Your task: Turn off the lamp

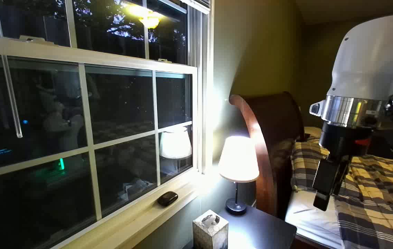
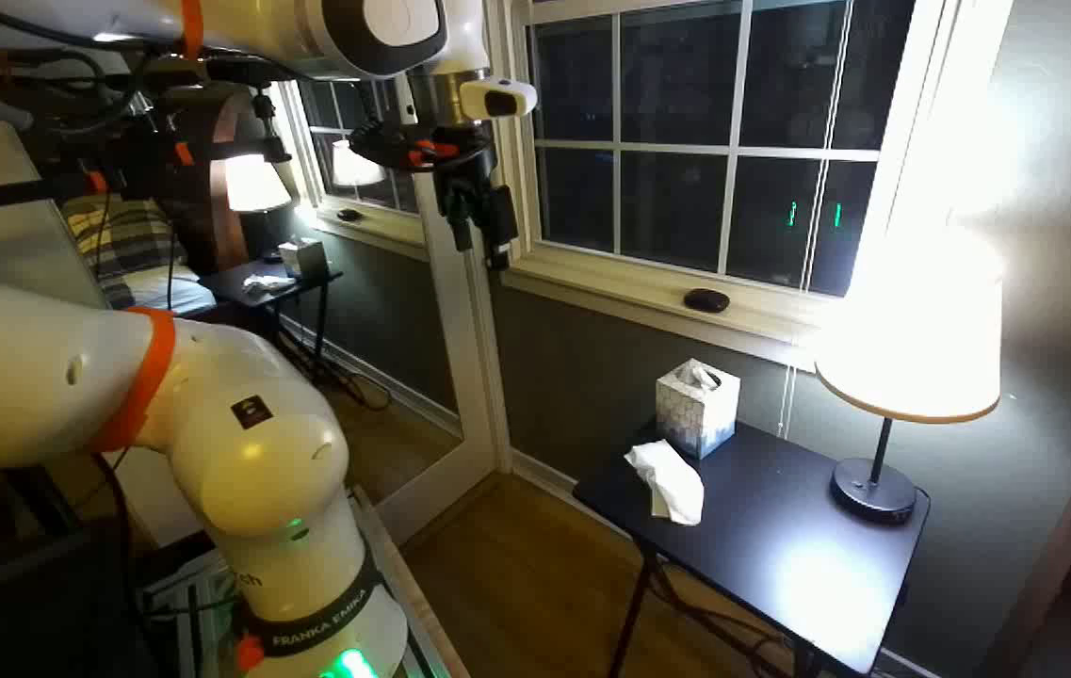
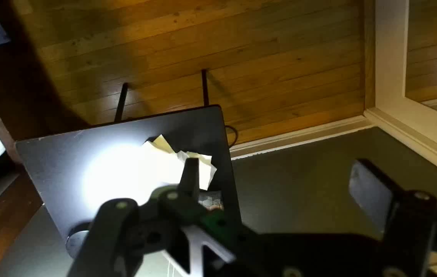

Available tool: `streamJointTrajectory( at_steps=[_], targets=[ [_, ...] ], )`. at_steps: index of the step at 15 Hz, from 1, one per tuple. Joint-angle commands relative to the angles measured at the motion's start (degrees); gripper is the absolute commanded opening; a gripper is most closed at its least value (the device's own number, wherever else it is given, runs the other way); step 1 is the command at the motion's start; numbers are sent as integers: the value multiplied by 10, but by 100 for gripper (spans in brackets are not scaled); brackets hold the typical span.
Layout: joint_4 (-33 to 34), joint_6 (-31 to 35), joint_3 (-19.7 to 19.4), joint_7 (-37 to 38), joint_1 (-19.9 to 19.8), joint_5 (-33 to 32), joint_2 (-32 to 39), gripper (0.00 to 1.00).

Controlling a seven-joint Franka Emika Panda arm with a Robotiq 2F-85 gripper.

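Lit lamp (image 1: 239, 160) stands on bench (image 2: 766, 513), end effector (image 3: 278, 173) well apart

The lamp's shade (image 2: 912, 358) glows bright white; its slim stem (image 2: 881, 452) rises upright from a dark base (image 2: 874, 497). Toward the bench end away from the lamp sit a tissue box (image 2: 697, 414) and a loose tissue (image 2: 672, 482). Near the lamp runs the window sill (image 2: 610, 280), carrying a small dark object (image 1: 167, 198). In an exterior view the headboard (image 1: 272, 135) rises beside the lamp, with the bed (image 1: 372, 197) beyond. In both exterior views the end effector hangs away from the lamp; in the wrist view its fingers (image 3: 370, 192) are spread wide, gripping nothing.
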Motion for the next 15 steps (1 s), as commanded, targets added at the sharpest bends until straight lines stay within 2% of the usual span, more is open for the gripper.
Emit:
streamJointTrajectory(
  at_steps=[1,15],
  targets=[
    [2,-2,2,-2,-4,2,0,100],
    [4,3,-1,-2,-9,-1,8,100]
  ],
)
